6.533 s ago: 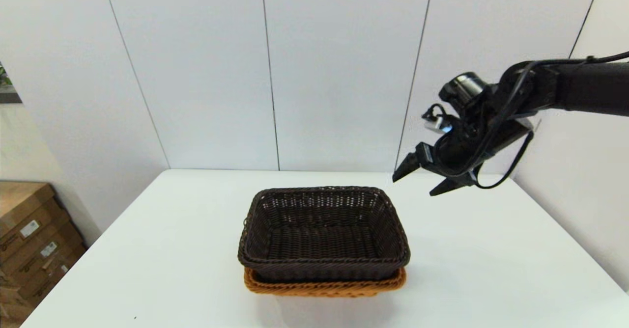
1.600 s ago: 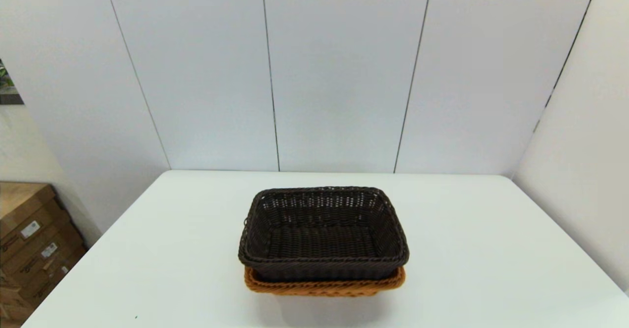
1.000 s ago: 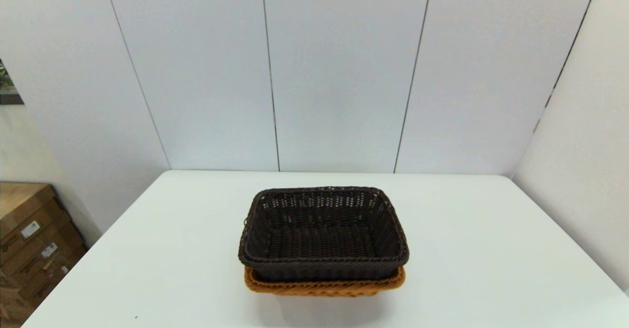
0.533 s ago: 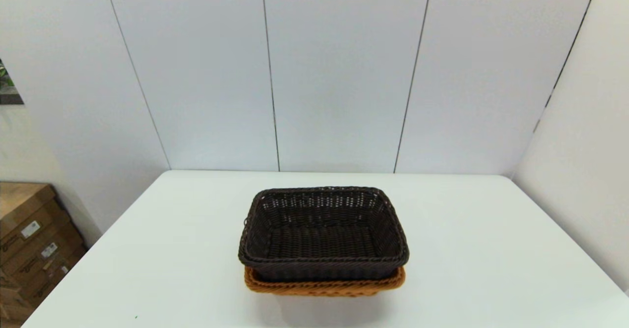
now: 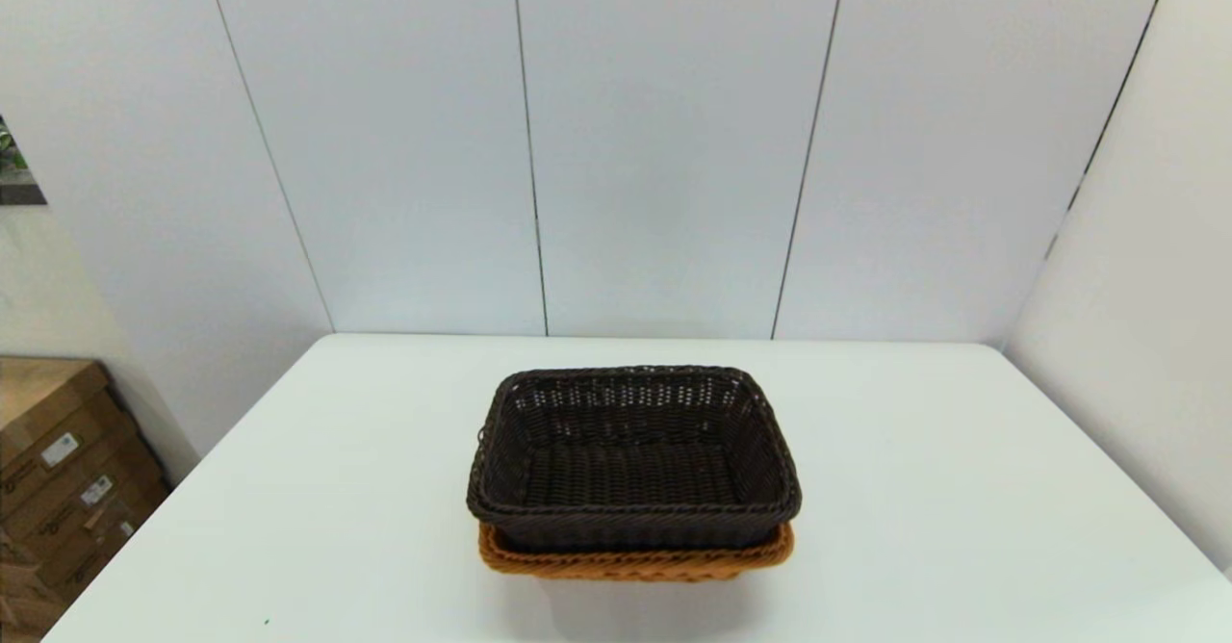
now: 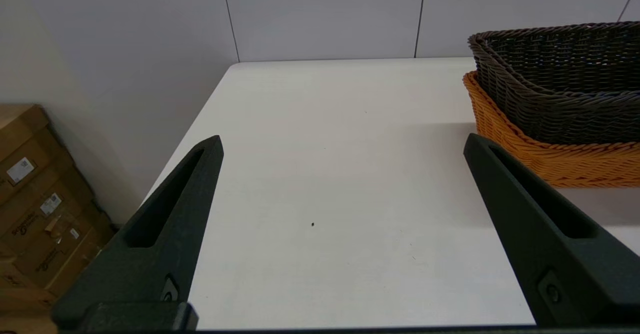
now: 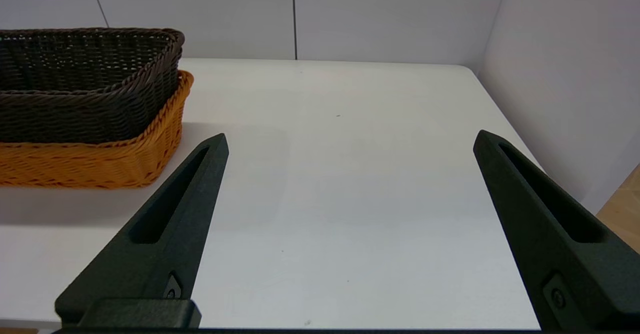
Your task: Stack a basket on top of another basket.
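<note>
The dark brown basket (image 5: pixel 632 460) sits nested inside the orange basket (image 5: pixel 635 560) at the middle of the white table (image 5: pixel 962 508); only the orange rim and lower wall show beneath it. Both arms are out of the head view. In the left wrist view my left gripper (image 6: pixel 342 144) is open over bare table near the front edge, with the dark basket (image 6: pixel 565 89) and orange basket (image 6: pixel 560 159) off to its side. In the right wrist view my right gripper (image 7: pixel 350 141) is open and empty, apart from the dark basket (image 7: pixel 85 84) and orange basket (image 7: pixel 95 164).
Cardboard boxes (image 5: pixel 58 479) stand on the floor past the table's left edge. Grey wall panels (image 5: pixel 664 142) close off the back, and a side wall (image 5: pixel 1136 354) runs along the right.
Since 6.5 s ago the right arm has left the head view. Over the last second nothing has moved; the stacked baskets stay put.
</note>
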`<act>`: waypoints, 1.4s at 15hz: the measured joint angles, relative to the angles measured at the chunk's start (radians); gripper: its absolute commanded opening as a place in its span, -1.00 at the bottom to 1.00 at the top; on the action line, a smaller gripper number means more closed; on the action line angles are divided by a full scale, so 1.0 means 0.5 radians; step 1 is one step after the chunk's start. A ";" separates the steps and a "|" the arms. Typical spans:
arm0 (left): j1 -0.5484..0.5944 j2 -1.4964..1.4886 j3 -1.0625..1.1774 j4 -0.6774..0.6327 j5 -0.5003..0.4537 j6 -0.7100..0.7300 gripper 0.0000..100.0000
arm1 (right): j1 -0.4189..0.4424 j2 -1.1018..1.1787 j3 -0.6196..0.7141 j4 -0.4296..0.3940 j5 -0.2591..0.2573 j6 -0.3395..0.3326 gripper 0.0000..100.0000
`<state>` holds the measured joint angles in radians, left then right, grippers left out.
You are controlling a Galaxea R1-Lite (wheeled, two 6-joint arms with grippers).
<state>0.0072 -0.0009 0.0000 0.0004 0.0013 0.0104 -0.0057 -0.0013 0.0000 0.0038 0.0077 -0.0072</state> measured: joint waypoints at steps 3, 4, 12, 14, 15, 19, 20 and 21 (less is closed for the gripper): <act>0.000 0.000 0.000 -0.001 0.000 0.001 1.00 | -0.001 0.000 0.000 0.001 -0.001 0.000 1.00; 0.000 0.000 0.000 0.000 -0.001 0.000 1.00 | -0.001 0.000 0.000 0.002 -0.001 0.000 1.00; 0.000 0.000 0.000 -0.001 0.000 0.000 1.00 | 0.000 0.000 0.000 0.001 -0.001 0.000 1.00; 0.000 0.000 0.000 -0.001 0.000 0.001 1.00 | 0.000 0.000 0.000 0.000 -0.001 -0.014 1.00; 0.000 0.000 0.000 -0.001 0.000 0.001 1.00 | -0.001 0.000 0.000 0.001 0.000 -0.015 1.00; 0.000 0.000 0.000 -0.001 0.000 0.001 1.00 | -0.001 0.000 0.000 0.001 -0.002 0.000 1.00; 0.000 0.000 0.000 -0.001 0.000 0.000 1.00 | -0.001 0.000 0.000 0.001 -0.004 0.002 1.00; 0.000 0.000 0.000 -0.001 -0.001 0.001 1.00 | -0.001 0.000 0.000 0.002 -0.004 0.002 1.00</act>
